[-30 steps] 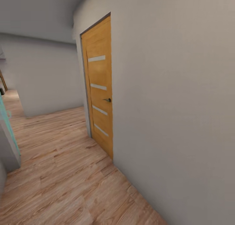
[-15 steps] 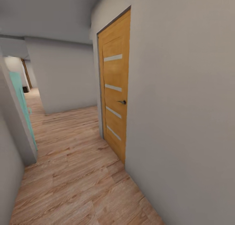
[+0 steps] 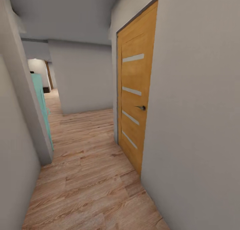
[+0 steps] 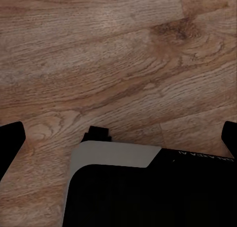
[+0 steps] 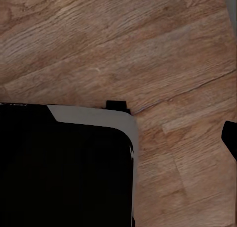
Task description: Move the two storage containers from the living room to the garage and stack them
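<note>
Nearest to you, both wrist cameras look down on the wood plank floor (image 4: 118, 54). In the left wrist view the left pincer (image 4: 118, 133) shows as two dark fingertips at opposite edges of the picture, spread wide with bare planks between them and nothing held. Beneath it sits the robot's black base with a pale grey corner (image 4: 116, 155).

In the right wrist view one dark fingertip of the right pincer (image 5: 230, 138) sits at the picture's edge; you cannot tell how far it is open. No object lies against that fingertip. The same black-and-grey base (image 5: 94, 119) covers the lower part there.

The head view gives you what the wrists do not: a narrow hallway. On the right, an orange wooden door (image 3: 135, 89) with four pale slots and a dark handle (image 3: 142, 107), closed in a grey wall (image 3: 200, 106). On the left, a teal panel (image 3: 41, 99) behind a wall edge. Farther on, a grey wall block (image 3: 83, 78), then a lit opening (image 3: 40, 73).

The storage containers appear in none of your three views.
</note>
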You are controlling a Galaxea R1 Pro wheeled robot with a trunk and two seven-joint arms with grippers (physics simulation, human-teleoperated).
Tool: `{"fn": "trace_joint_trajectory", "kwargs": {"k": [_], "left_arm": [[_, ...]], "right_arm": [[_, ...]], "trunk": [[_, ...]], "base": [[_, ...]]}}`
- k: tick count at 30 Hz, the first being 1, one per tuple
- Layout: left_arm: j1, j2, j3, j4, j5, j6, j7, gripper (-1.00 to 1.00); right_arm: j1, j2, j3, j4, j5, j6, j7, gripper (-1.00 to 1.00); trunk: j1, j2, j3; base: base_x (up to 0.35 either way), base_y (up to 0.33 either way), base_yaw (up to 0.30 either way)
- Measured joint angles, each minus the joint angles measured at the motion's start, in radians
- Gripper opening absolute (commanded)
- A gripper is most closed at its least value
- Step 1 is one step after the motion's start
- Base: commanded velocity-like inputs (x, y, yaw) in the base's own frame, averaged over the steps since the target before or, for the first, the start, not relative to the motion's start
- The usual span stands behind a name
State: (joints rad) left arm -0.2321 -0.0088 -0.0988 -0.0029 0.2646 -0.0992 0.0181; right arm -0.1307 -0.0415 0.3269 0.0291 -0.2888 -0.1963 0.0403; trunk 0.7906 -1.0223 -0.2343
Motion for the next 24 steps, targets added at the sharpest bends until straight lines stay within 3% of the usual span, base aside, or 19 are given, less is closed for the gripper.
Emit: {"fn": "trace_joint_trajectory", "kwargs": {"k": [24], "left_arm": [[0.000, 0.000, 0.000, 0.000, 0.000, 0.000, 0.000, 1.00]], "right_arm": [[0.000, 0.000, 0.000, 0.000, 0.000, 0.000, 0.000, 1.00]], "trunk": [[0.000, 0.000, 0.000]], "base": [[0.279, 0.000, 0.273]]}}
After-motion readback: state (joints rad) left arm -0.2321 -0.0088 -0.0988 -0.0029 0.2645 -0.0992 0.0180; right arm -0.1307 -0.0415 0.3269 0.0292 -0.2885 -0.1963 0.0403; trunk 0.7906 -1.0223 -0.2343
